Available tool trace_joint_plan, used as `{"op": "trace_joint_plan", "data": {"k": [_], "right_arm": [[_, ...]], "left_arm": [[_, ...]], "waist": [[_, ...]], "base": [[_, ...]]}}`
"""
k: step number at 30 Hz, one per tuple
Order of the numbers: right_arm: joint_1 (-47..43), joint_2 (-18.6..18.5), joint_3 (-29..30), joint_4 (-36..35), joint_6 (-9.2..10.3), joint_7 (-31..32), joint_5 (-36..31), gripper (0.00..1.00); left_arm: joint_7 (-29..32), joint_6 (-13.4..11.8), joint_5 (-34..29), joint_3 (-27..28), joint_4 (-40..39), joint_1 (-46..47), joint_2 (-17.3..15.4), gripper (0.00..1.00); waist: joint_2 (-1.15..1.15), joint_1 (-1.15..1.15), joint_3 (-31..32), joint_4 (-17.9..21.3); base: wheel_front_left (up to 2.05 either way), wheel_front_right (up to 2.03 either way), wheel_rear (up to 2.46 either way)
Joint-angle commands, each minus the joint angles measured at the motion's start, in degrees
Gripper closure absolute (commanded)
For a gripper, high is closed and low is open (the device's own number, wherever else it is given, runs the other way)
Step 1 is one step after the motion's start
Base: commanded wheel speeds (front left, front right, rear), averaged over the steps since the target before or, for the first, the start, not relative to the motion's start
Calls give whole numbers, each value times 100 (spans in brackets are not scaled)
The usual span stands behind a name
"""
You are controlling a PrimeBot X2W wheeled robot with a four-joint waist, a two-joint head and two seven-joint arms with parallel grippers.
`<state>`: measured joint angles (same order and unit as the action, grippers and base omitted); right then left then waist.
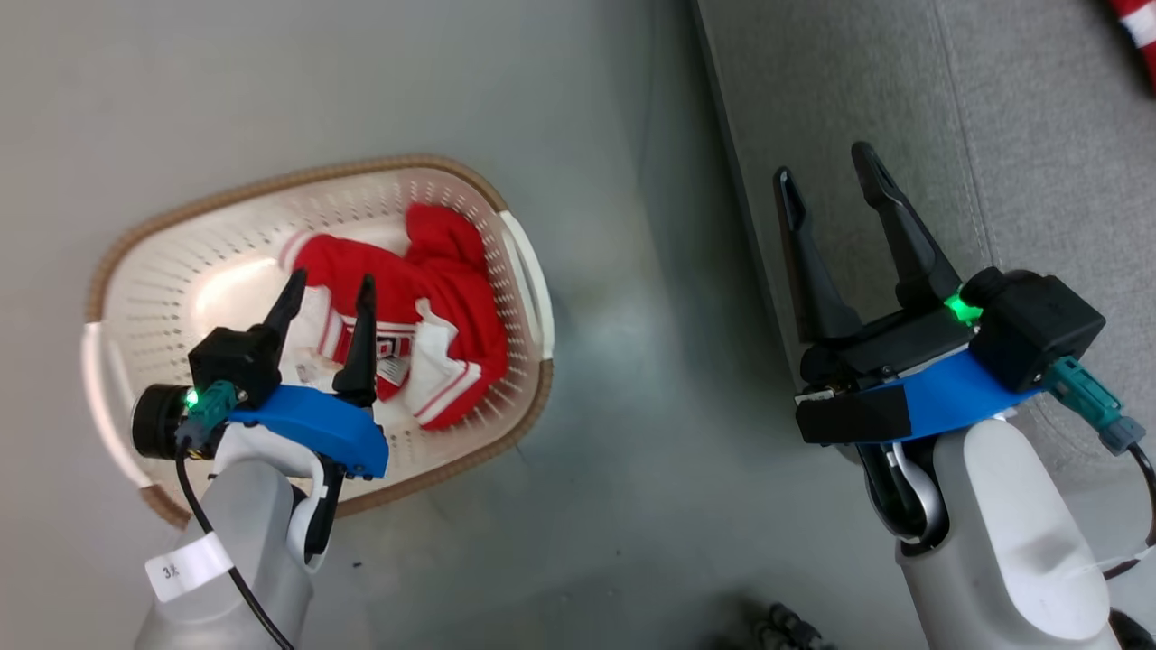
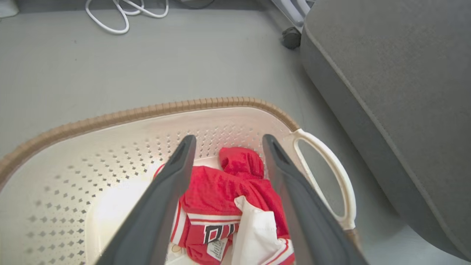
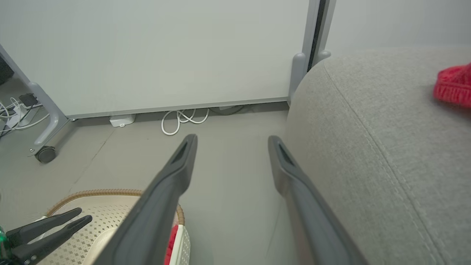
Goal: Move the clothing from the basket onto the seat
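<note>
A red garment with white trim, black-and-white lettering and a white tag, the clothing [image 1: 433, 307] [image 2: 220, 191], lies crumpled in the right half of the cream perforated basket [image 1: 181, 271] [image 2: 147, 112] on the floor. My left gripper [image 1: 330, 284] [image 2: 228, 138] hangs open just above it, one finger on each side of the cloth, holding nothing. My right gripper [image 1: 824, 164] [image 3: 232, 138] is open and empty at the left edge of the grey seat [image 1: 993, 135] [image 3: 368, 147]. Another red piece with a white stripe [image 1: 1140, 25] [image 3: 454, 84] lies on the seat, far right.
Bare grey floor separates the basket from the seat [image 2: 397, 73]. White cables [image 2: 121, 14] [image 3: 180, 121] lie by a pale wall panel [image 3: 165, 55]. A caster wheel [image 2: 291, 38] stands near the seat's corner. The right wrist view shows my left gripper [image 3: 82, 215] over the basket [image 3: 92, 193].
</note>
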<state>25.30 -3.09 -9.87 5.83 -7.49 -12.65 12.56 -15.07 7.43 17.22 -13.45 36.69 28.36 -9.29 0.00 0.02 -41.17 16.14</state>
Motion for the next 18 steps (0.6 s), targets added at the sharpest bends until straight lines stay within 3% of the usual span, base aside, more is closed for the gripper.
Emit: {"op": "trace_joint_plan", "data": {"k": [1, 18], "right_arm": [[105, 30, -34, -22, -1, -57, 54, 0], [296, 29, -322, 127, -1, -252, 431, 0]], "left_arm": [[-15, 7, 60, -60, 104, 151, -73, 0], [49, 7, 1095, -1466, 1431, 942, -366, 0]], "waist": [[0, -2, -390, 271], [0, -2, -985, 471]], "base": [[0, 0, 0], [0, 0, 0]]}}
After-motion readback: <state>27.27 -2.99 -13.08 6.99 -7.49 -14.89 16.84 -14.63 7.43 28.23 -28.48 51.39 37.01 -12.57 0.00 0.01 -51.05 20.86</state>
